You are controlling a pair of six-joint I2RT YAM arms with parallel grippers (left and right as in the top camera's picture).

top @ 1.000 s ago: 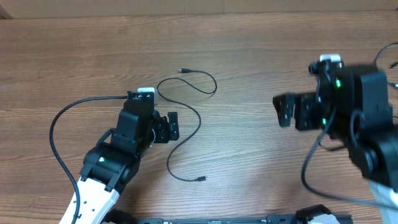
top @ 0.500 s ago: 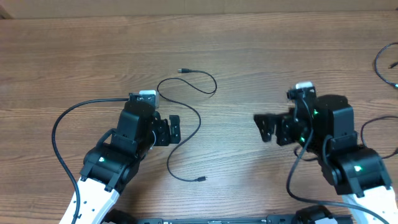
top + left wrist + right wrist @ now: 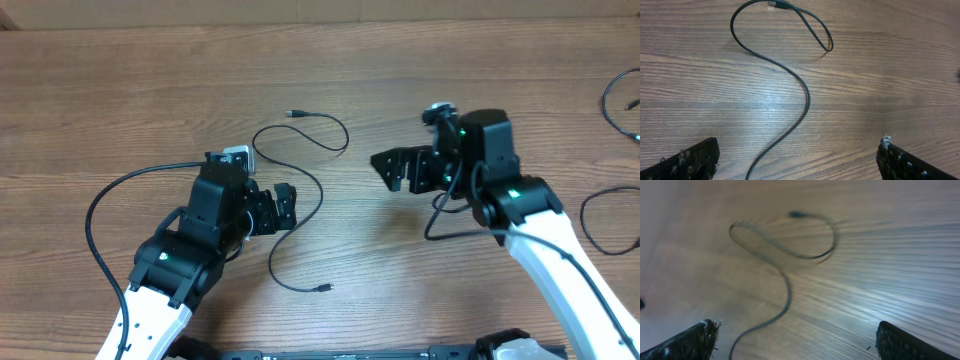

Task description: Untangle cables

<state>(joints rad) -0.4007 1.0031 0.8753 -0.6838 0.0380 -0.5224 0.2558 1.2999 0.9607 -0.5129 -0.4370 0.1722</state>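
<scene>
Cable (image 3: 318,190) lies slack on counter (image 3: 150,80), one loop near its plug. Left gripper (image 3: 285,207) spread, empty, just left of cable's mid-run. Right gripper (image 3: 390,170) spread, empty, right of cable. I'd pinch mid-run low and draw loop open slowly. Right wrist view blurred, so loop probably unknotted.

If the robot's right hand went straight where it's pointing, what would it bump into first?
Probably the thin black cable, whose curves lie right across the path of the right gripper. How high the gripper is can't be told from above, so it might just pass over the cable.
</scene>
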